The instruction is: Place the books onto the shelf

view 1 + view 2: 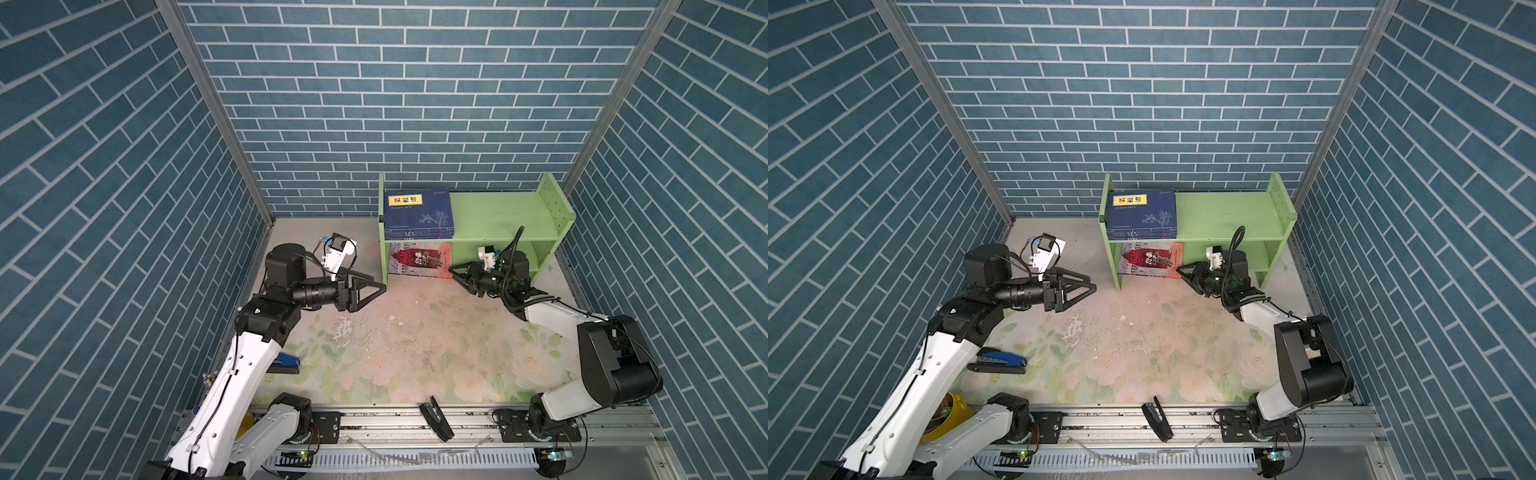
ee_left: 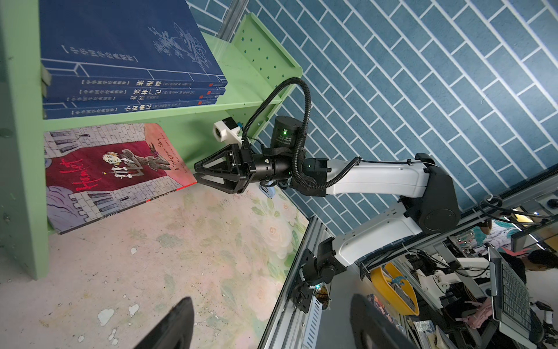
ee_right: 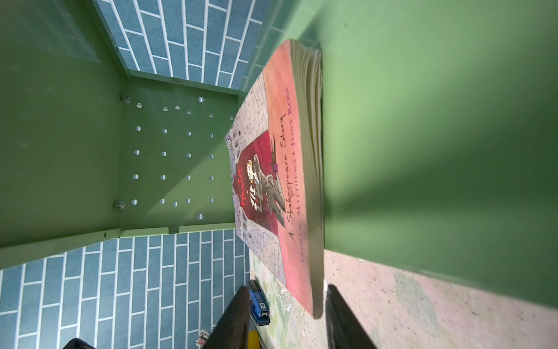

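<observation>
The light green shelf [image 1: 498, 216] [image 1: 1225, 216] stands against the back wall. Several dark blue books [image 1: 417, 214] [image 1: 1140, 214] [image 2: 129, 51] lie stacked on the left of its upper board. Under that board lies the red-and-grey book [image 1: 419, 259] [image 1: 1148, 259] [image 2: 111, 172] [image 3: 280, 181], its near edge sticking out in front. My right gripper [image 1: 454, 274] [image 1: 1181, 272] [image 2: 196, 171] [image 3: 287, 302] is at that book's near right corner, closing, with the corner between its jaws. My left gripper [image 1: 384, 286] [image 1: 1094, 286] [image 2: 271, 326] hangs open and empty left of the shelf.
A blue stapler [image 1: 286, 360] [image 1: 1000, 359] [image 3: 259, 305] lies on the floral table under the left arm. A black object [image 1: 435, 422] [image 1: 1156, 422] rests on the front rail. The shelf's right half holds nothing. Brick-pattern walls close in three sides.
</observation>
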